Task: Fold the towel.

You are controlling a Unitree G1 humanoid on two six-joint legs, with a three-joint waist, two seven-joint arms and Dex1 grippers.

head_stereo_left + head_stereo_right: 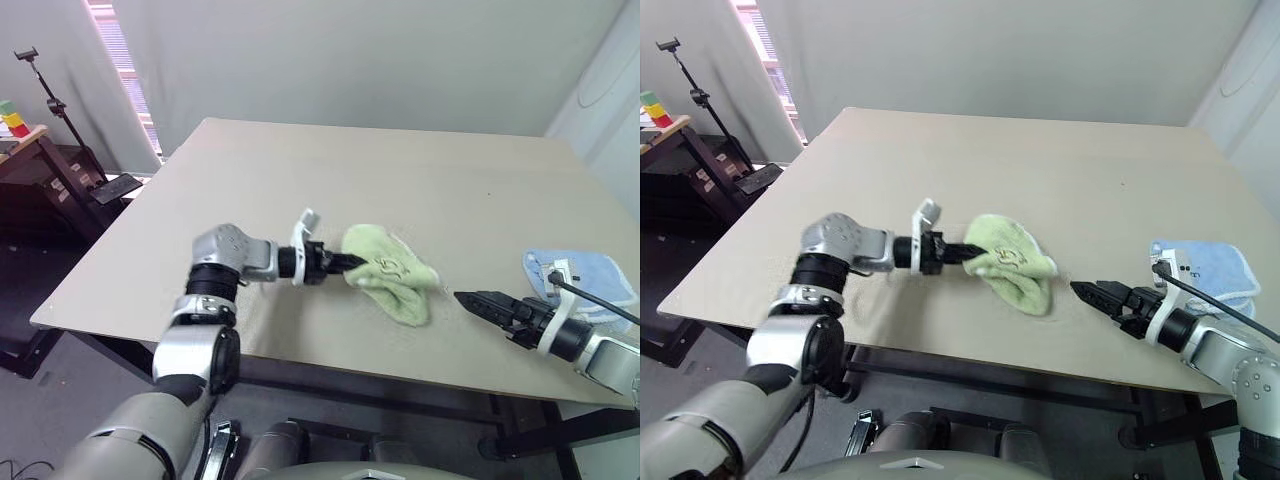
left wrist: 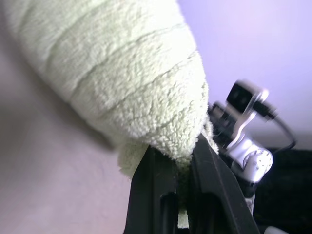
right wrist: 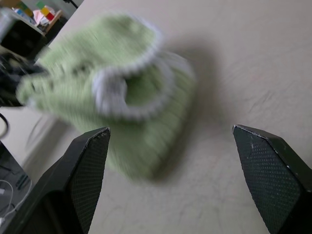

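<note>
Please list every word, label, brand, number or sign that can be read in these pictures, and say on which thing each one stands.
No text can be read in these pictures.
The towel carries a small dark printed motif: a drawn figure, too small to tell whether it holds letters.
The light blue cloth shows no writing.
The table shows no marks or labels.

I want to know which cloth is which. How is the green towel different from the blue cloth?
The towel is light green; the blue cloth is light blue. The towel is bunched up and pinched at one edge by the shut left gripper, while the blue cloth lies flat, untouched, behind the open right gripper. The towel sits mid-table; the blue cloth lies near the table's right edge. Both look soft with pale edging.
</note>
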